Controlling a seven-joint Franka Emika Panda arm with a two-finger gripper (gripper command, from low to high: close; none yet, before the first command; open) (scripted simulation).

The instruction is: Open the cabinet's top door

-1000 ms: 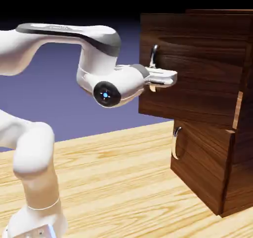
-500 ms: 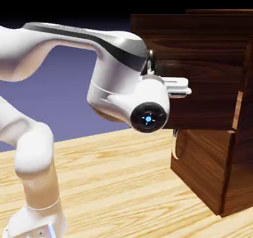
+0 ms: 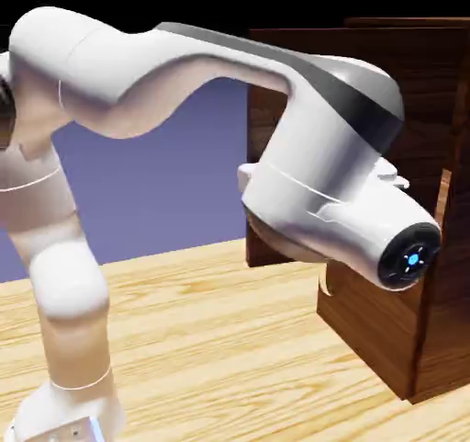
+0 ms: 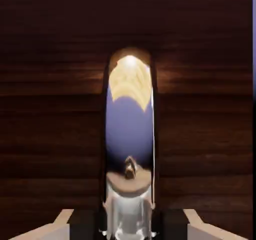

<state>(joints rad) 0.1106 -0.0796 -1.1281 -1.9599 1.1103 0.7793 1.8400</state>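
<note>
**woodgrain_wes:** What's where?

**pandafan:** Pale wood table (image 3: 193, 367) under everything. Tall dark cabinet (image 3: 450, 330) is on the exterior view's right, and the white arm (image 3: 303, 146) reaches over from the left, covering much of its front on the near side. The top door (image 3: 268, 229) is the upper panel, above the lower door (image 3: 367, 334), and it's swung out from the cabinet, so open at least partway.

**woodgrain_wes:** And the fingers?

**pandafan:** Hand view has the shiny curved handle (image 4: 130, 134) running between them, right up against that door. The gripper (image 4: 129, 226) is clamped on it, one fingertip (image 4: 85, 225) each side.
</note>
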